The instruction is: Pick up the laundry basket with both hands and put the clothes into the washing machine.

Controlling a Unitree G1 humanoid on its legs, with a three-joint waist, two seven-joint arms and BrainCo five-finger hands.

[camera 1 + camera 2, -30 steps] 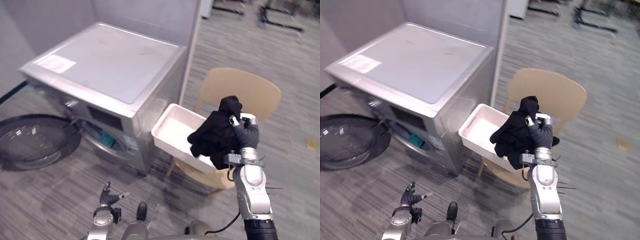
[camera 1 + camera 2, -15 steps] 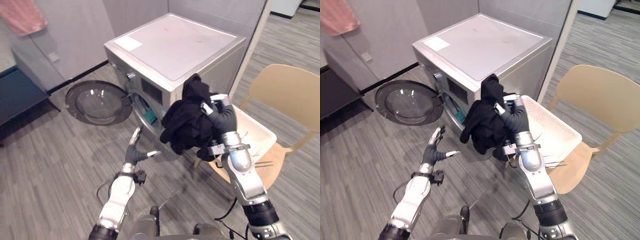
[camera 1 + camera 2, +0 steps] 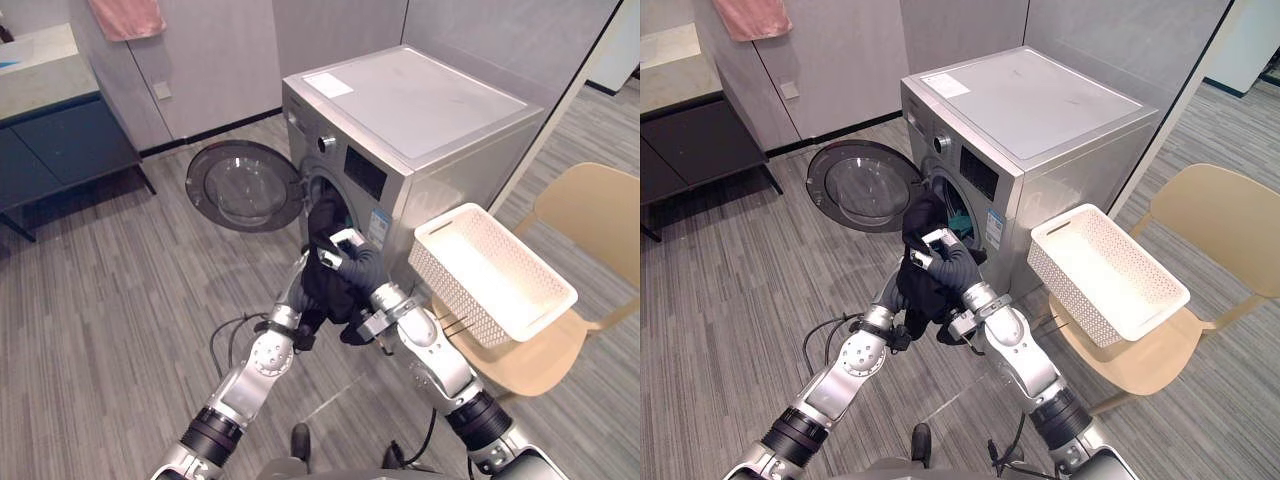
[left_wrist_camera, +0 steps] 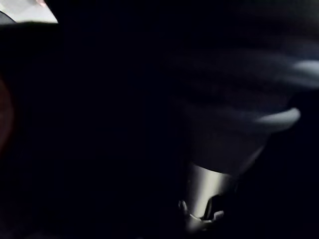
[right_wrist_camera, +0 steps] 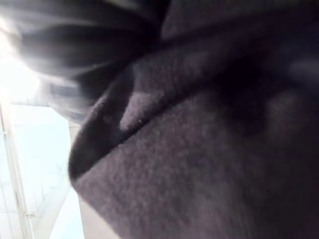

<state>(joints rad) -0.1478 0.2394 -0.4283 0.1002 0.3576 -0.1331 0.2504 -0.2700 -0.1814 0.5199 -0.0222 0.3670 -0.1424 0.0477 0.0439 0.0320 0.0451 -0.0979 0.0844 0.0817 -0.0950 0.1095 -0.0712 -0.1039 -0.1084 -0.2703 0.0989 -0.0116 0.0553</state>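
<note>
right hand point(image 3: 352, 262) clamped on black garment point(image 3: 325, 297), washing machine point(image 3: 440, 105) opening just beyond; left hand point(image 3: 295, 288) against garment, grip state can't tell.

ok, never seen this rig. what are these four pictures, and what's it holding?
It is a two-armed humanoid robot. The two wide pictures come from its head camera, looking down; the other two come from cameras on its wrists, very close to the cloth. The right robot hand is curled round a black garment, held in front of the washer, whose round door stands open. The left robot hand is beside the garment, partly behind it. A white basket, which looks empty, sits on a tan chair next to the washer.
</note>
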